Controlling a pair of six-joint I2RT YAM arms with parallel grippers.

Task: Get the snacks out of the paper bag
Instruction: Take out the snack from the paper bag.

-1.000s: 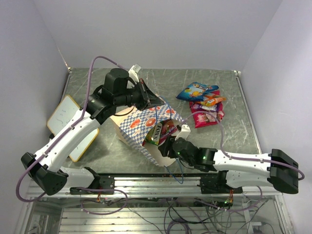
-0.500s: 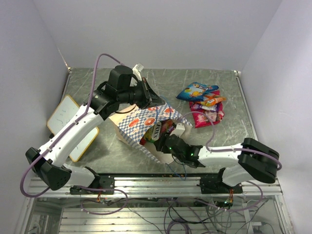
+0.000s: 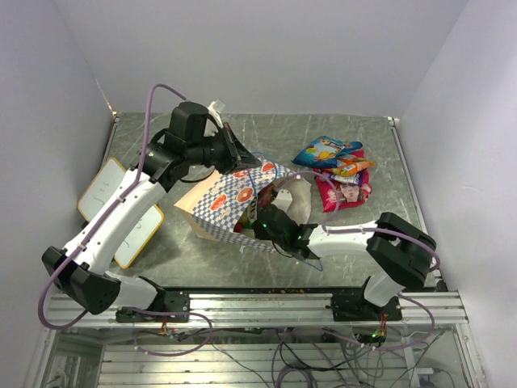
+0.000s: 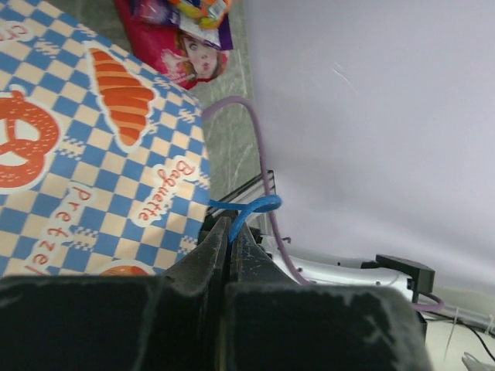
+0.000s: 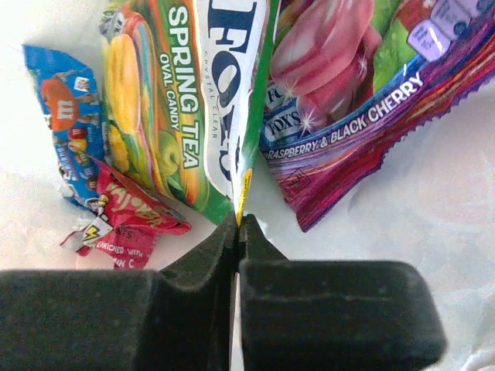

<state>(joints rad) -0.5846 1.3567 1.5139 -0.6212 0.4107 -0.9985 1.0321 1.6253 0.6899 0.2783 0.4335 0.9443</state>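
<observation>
1. The left gripper is pinching the blue cord handle of the checkered paper bag. Its jaws are pressed fully together on the cord, and it is holding the bag's mouth toward the right arm.
2. The right gripper is working inside the bag at mid-table. Its jaws are closed on the bottom corner of the green Spring Tea candy packet — only a thin bite of foil edge.
3. A magenta raspberry and black cherry packet is lying against one side of that packet. A blue M&M's packet and a small red packet are lying on the other side.
4. Several snacks are already sitting in a pile on the table, to the far right of the bag.
5. The pull probably wants to be slow and straight out through the mouth (glossy foil held by a corner slips easily). The handle needs holding steady meanwhile, so the paper is not folding over the packet — or dragging its neighbours along.
</observation>
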